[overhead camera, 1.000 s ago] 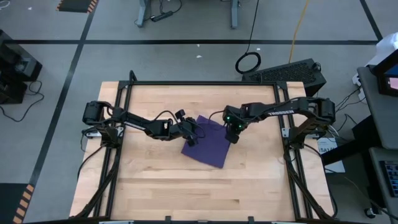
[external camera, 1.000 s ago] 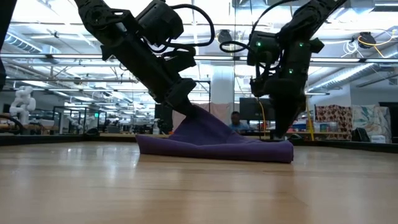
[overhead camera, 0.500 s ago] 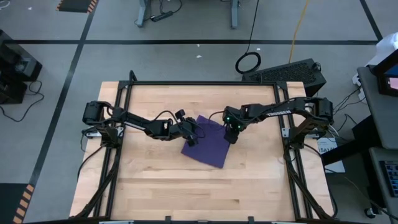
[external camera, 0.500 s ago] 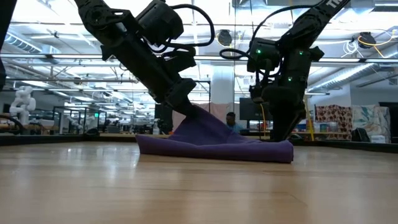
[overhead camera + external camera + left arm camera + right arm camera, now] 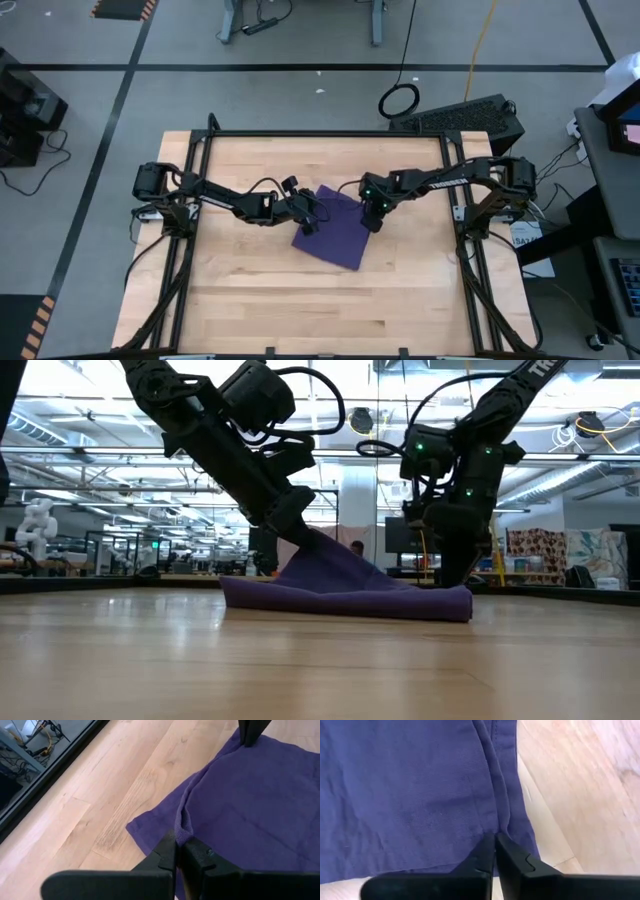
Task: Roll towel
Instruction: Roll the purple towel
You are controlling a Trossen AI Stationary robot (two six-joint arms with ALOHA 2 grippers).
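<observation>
Starting on the left, the left gripper sits low over the near-left edge of the plain purple cloth towel, which lies near the middle of the pale wooden tabletop. Its dark fingers are pressed together with a ridge of the purple fabric pinched between them, and in the low view that edge is pulled up off the wood into a small peak under the arm.

Across the cloth, the right gripper is down at the towel's right-hand edge. Its fingers are closed tight right at the hemmed border, and they seem to have a fold of it nipped, though from where I stand I can't be sure how much cloth is really caught.

So I'd say this is the grasping stage: both edges taken, no roll formed yet, the towel otherwise lying flat. The next move calls for both grippers to stay about where they are, and for the right one to open.
</observation>
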